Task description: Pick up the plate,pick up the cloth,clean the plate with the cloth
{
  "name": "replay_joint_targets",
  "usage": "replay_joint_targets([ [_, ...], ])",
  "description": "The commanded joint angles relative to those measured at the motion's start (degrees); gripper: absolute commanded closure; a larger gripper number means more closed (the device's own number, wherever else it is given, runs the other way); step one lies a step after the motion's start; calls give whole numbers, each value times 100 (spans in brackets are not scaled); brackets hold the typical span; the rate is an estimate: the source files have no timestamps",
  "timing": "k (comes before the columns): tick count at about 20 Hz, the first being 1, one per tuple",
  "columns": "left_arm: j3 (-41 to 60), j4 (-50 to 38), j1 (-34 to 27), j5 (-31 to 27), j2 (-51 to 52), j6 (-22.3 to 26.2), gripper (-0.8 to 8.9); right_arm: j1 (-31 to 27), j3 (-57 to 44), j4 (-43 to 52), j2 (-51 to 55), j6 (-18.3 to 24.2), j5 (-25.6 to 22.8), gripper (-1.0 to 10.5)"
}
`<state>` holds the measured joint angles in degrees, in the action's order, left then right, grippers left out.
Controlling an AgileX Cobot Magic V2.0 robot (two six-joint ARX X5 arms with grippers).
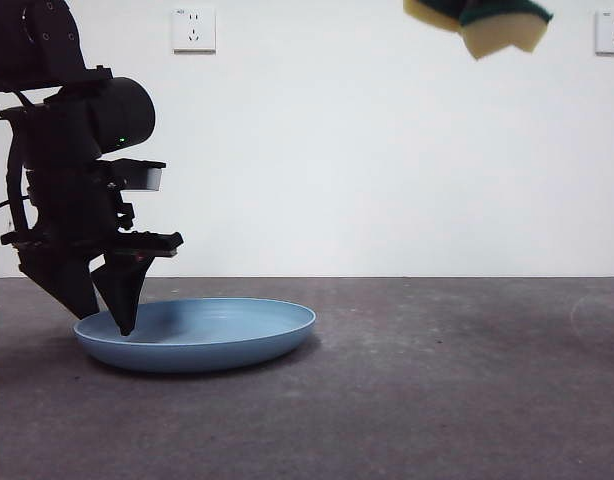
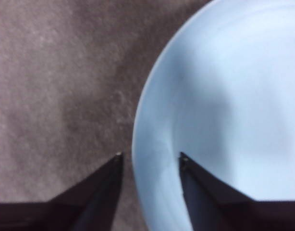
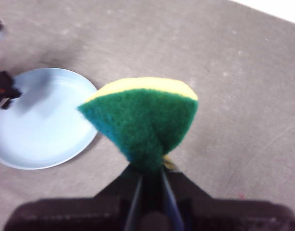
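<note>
2 wall sockets [image 1: 193, 29] (white) above a grey table [image 1: 437, 380].

The shallow round light-blue plastic plate [image 1: 202, 335] is lying flat on the table; the yellow-and-green foam sponge [image 3: 142, 122] is hanging pinched, high above.

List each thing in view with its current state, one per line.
Plate: flat on the table, not lifted, rim between the left gripper's jaws.
Sponge: pinched and folded, held high above the table, away from the plate.
Left gripper: open, straddling the plate's rim.
Right gripper: shut on the sponge.
</note>
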<state>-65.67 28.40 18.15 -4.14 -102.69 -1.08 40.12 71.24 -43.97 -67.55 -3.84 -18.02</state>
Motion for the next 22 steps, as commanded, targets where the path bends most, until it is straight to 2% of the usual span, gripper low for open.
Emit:
replay_joint_targets([
  [1,59,133,66,-7,326,-179,582,-197,-24,129,-267,-9,7,962],
  [4,57,227,162,24,1113,-188,583,-529,-24,413,-769,-13,109,962],
  [7,57,428,293,149,2114,-190,584,-929,-24,634,-1458,-20,1121,962],
  [9,57,575,385,315,2756,-195,584,-1067,-24,732,-1982,-20,1519,962],
  [13,57,946,599,339,3832,-260,584,-1217,-24,1058,-3040,-22,1517,953],
  [17,59,1211,756,487,4417,-352,584,-1281,-24,1178,-3814,-20,1517,935],
  [18,57,1261,778,485,4470,-352,584,-1281,-24,1174,-3919,-22,1517,910],
  [19,57,1307,780,485,4485,-352,584,-1283,-24,1172,-3987,-22,1517,837],
  [22,57,1436,780,459,4470,-350,584,-1268,-24,1172,-4006,-111,1517,470],
])
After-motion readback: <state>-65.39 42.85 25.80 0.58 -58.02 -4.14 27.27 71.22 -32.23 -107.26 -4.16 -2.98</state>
